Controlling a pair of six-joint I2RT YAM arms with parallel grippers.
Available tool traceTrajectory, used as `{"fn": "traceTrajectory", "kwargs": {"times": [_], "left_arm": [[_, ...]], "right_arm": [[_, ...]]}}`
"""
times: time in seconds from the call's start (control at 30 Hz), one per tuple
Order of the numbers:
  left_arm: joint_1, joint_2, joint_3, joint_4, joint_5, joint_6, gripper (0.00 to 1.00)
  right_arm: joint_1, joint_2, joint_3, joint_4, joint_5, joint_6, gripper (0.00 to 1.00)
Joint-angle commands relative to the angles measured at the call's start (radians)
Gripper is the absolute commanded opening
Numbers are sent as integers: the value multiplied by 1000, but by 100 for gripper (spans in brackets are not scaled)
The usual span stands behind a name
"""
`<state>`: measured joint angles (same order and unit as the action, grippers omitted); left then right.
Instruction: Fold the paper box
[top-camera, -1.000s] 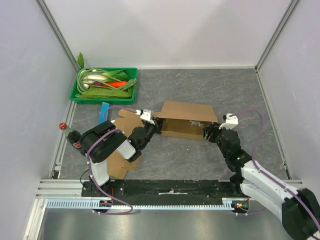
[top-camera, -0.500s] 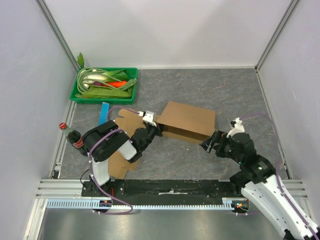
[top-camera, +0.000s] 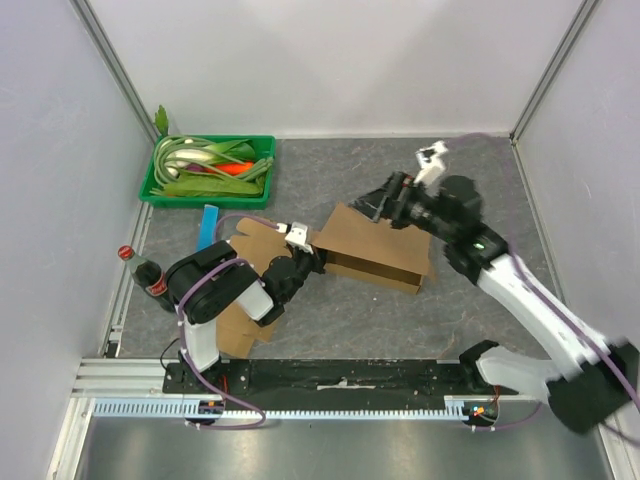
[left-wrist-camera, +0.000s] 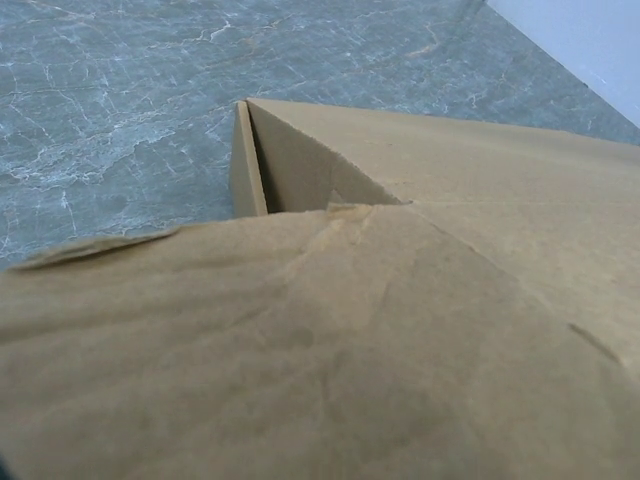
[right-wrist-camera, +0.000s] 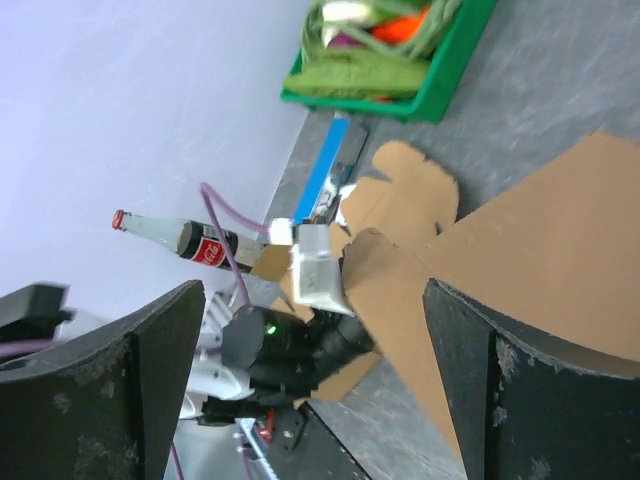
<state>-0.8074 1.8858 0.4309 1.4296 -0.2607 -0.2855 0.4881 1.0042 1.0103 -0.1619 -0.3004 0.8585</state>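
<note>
The brown paper box (top-camera: 375, 240) lies partly raised in the middle of the table, its flat top panel sloping toward the back. My left gripper (top-camera: 311, 258) is at the box's left end, shut on a side flap. In the left wrist view that cardboard (left-wrist-camera: 330, 350) fills the lower half of the frame and hides the fingers. My right gripper (top-camera: 381, 206) hovers above the box's far edge with its jaws wide open and nothing between them. Its wrist view looks past the open gripper (right-wrist-camera: 313, 290) onto the box (right-wrist-camera: 560, 250) and the left arm (right-wrist-camera: 290, 345).
A green tray (top-camera: 205, 199) of vegetables stands at the back left. A cola bottle (top-camera: 146, 273) stands by the left wall, with a blue strip (top-camera: 208, 224) near it. More flat cardboard (top-camera: 236, 330) lies under the left arm. Walls close in three sides.
My right arm has swung from the box's near right corner up and over to its far edge, jaws opening wide. The box's top panel settled lower. The left gripper stayed put.
</note>
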Motion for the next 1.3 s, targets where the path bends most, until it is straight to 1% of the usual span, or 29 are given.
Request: {"fn": "traceTrajectory", "kwargs": {"times": [0.0,0.03,0.07,0.13,0.17,0.2,0.27,0.3,0.33,0.37,0.4,0.43,0.47,0.5,0.57,0.6,0.63,0.7,0.77,0.83,0.87,0.9,0.93,0.97,1.03,1.1,1.17,1.2,1.27], "left_arm": [[-13,-28,-34,143,-18,-38,13],[-13,-60,-38,125,-29,-47,16],[-13,-80,-47,70,-38,-69,27],[-12,-175,-57,-35,-22,-104,39],[-10,-219,-63,-100,-6,-179,42],[-10,-259,-61,-280,0,-219,46],[-1,-386,-37,-482,78,-318,53],[2,-424,-24,-676,93,-349,55],[5,-468,-12,-789,116,-389,57],[10,-541,3,-869,173,-450,57],[8,-594,3,-938,204,-464,57],[10,-641,-3,-1072,231,-481,58],[13,-695,-32,-1124,297,-506,58],[14,-831,-46,-1181,329,-500,59],[14,-972,-55,-1390,377,-478,59],[14,-1093,-47,-1473,388,-475,60],[14,-1158,-34,-1624,400,-459,59],[14,-1253,20,-1742,428,-443,58],[14,-1352,86,-1840,471,-416,53],[17,-1346,114,-1793,518,-397,51],[27,-1297,147,-1714,549,-386,50],[34,-1241,170,-1675,563,-386,49],[45,-1179,201,-1640,581,-383,44],[69,-1040,266,-1600,610,-388,41],[89,-922,302,-1433,638,-409,37],[108,-771,322,-1268,656,-434,36],[128,-620,356,-1241,690,-443,35],[131,-578,364,-1206,716,-442,34],[139,-512,384,-1221,726,-420,31]], "right_arm": [[3,195,-204,571,-212,266,98],[4,215,-220,606,-204,269,98],[4,234,-242,651,-204,292,98],[4,280,-343,813,-200,367,98],[4,293,-367,840,-195,370,98],[4,316,-404,857,-191,373,98],[7,336,-443,949,-189,398,98],[6,350,-467,966,-180,398,98],[6,359,-475,987,-177,395,98],[6,370,-483,996,-177,381,98],[6,390,-486,1001,-180,373,98],[6,401,-486,1004,-183,369,98],[6,415,-489,1013,-186,363,98],[6,419,-490,1021,-190,363,98],[4,424,-489,1013,-194,347,98],[0,425,-486,1007,-198,330,98],[-3,422,-481,978,-204,320,98],[-9,407,-478,957,-212,306,98],[-13,381,-470,876,-215,260,98],[-14,315,-476,741,-218,167,98],[-13,283,-496,684,-198,139,98],[-16,211,-507,629,-181,116,98],[-17,176,-518,555,-175,93,98],[-19,142,-542,526,-171,70,98],[-31,67,-565,471,-174,59,98],[-61,33,-599,444,-201,54,98],[-83,4,-642,482,-221,68,98],[-100,-7,-650,487,-211,68,98],[-114,-13,-648,486,-226,62,98]]}}
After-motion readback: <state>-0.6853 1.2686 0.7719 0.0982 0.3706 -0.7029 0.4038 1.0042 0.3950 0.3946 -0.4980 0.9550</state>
